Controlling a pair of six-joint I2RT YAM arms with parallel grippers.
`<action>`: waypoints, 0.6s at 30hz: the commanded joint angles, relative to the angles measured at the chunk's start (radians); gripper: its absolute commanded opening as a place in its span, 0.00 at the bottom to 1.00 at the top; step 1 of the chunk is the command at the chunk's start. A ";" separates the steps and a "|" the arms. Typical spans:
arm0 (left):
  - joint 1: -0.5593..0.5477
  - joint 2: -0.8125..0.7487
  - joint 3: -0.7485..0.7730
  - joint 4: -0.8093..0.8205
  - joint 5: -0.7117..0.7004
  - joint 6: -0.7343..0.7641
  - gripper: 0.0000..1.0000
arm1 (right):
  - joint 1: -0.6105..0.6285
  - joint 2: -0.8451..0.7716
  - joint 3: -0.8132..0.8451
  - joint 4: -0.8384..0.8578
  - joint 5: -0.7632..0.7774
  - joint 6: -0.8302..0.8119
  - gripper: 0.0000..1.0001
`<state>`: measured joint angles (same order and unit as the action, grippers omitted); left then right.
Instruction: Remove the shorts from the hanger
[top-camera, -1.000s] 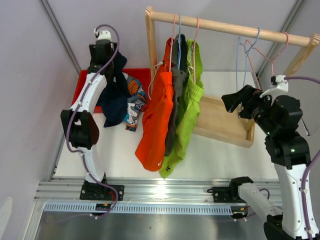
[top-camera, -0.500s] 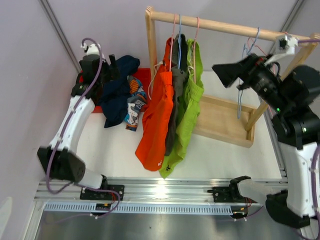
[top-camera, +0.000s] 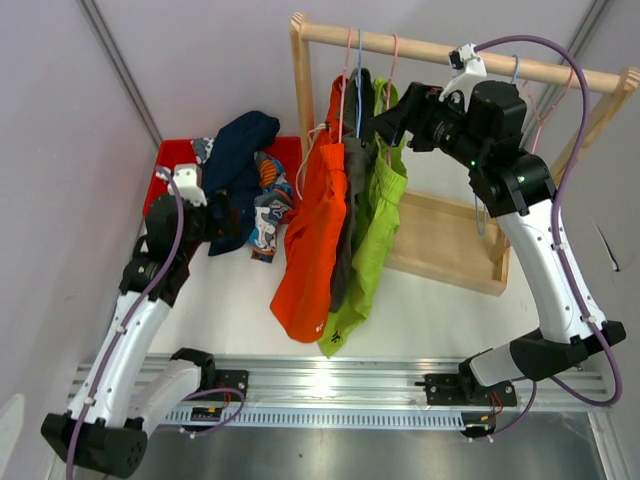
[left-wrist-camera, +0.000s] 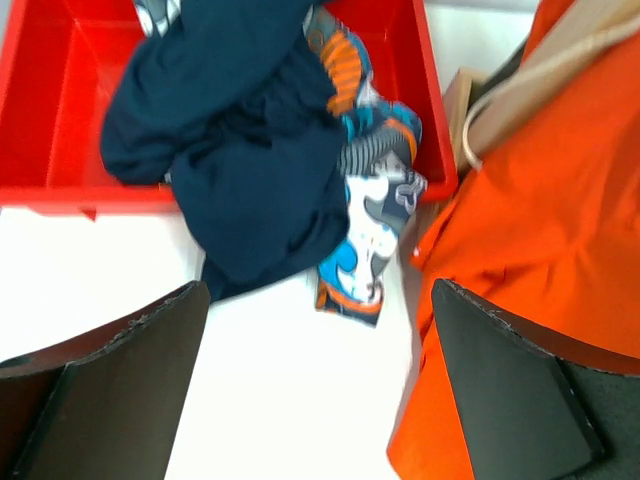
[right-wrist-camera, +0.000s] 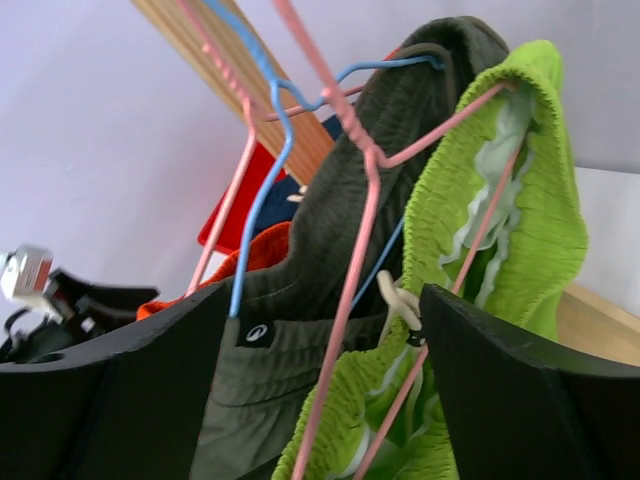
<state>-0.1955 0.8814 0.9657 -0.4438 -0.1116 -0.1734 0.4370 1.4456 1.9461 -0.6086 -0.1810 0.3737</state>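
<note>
The wooden rack (top-camera: 450, 55) stands far on the table (top-camera: 240, 300) and carries the orange shorts (top-camera: 310, 230), the lime green shorts (top-camera: 378, 225) and, largely hidden between them, the grey shorts (top-camera: 352, 180). The navy shorts (left-wrist-camera: 250, 150) and the printed shorts (left-wrist-camera: 370, 220) spill from the red bin (left-wrist-camera: 60, 100) at far left. The right gripper (right-wrist-camera: 325, 295) is spread wide and empty at the pink hanger (right-wrist-camera: 365, 200). The left gripper (left-wrist-camera: 318, 300) gapes empty over the bin's near edge. The white logo (right-wrist-camera: 257, 332) on the grey shorts is unreadable.

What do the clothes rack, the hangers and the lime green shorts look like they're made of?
The pale clothes rack looks like bare matte wood, with faint grain. The thin pink hanger and blue hanger look like coated metal wire, twisted at the neck. The lime green shorts look like soft crinkled fabric with a gathered elastic waistband; the fibre can't be told.
</note>
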 joint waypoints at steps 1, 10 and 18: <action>-0.005 -0.096 -0.065 0.053 0.036 0.017 0.99 | 0.008 0.004 -0.001 0.064 0.063 -0.030 0.76; -0.005 -0.081 -0.079 0.057 0.052 0.006 0.99 | 0.026 0.039 -0.053 0.105 0.094 -0.009 0.56; -0.005 -0.108 -0.091 0.066 0.059 0.008 0.99 | 0.048 0.036 -0.053 0.119 0.127 -0.007 0.04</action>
<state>-0.1963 0.7940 0.8787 -0.4217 -0.0776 -0.1745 0.4755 1.4979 1.8793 -0.5438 -0.0841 0.3683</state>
